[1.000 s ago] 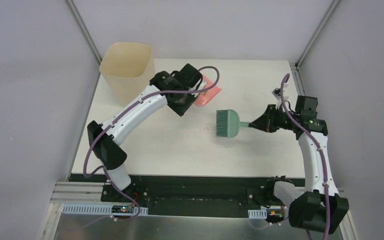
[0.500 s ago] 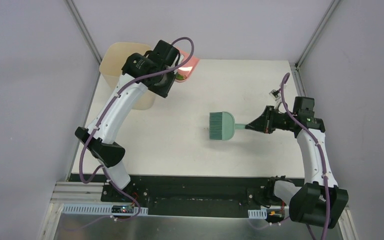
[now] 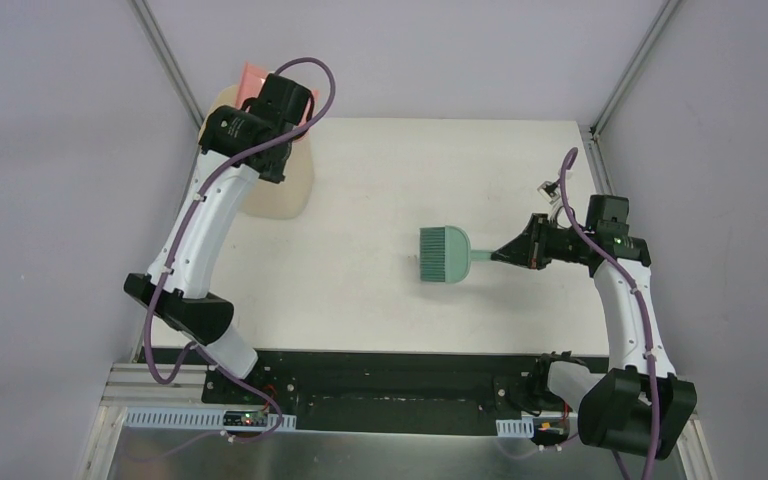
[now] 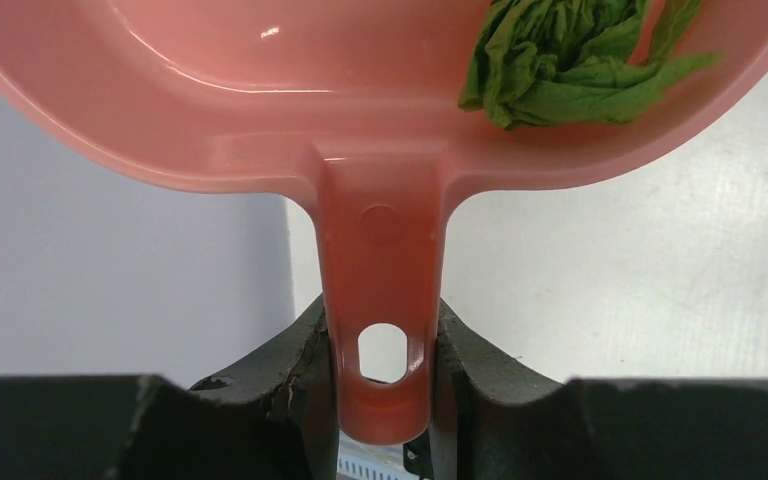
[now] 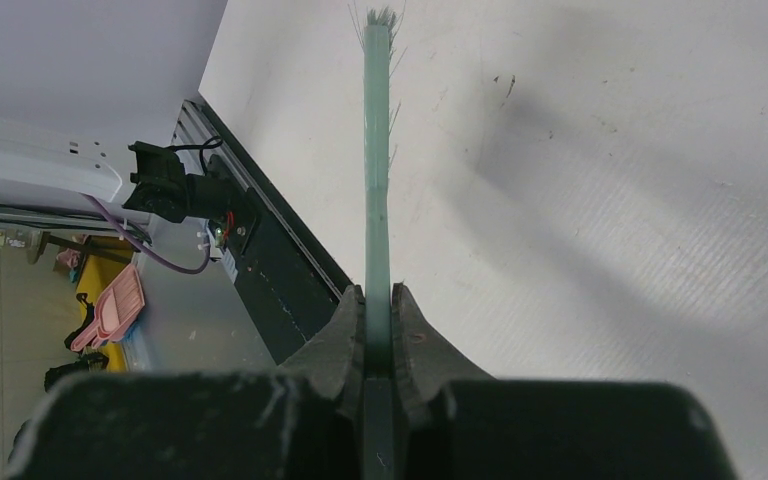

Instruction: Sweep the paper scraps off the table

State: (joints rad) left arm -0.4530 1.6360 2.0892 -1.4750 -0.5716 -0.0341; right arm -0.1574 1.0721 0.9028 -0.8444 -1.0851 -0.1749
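My left gripper is shut on the handle of the pink dustpan. It holds the pan high over the cream bin at the table's far left; in the top view only the pan's edge shows behind the wrist. One green paper scrap lies in the pan. No other paper scraps show in any view. My right gripper is shut on the handle of the teal hand brush. The brush head lies over the white table at centre right.
The tall cream bin stands at the table's far-left corner, mostly covered by my left arm. Metal frame posts rise at both far corners. The black front edge runs along the near side, by the arm bases.
My left arm has lifted the dustpan from the table and swung it left and back, over the bin. The brush slid slightly left a second ago, then stayed still.
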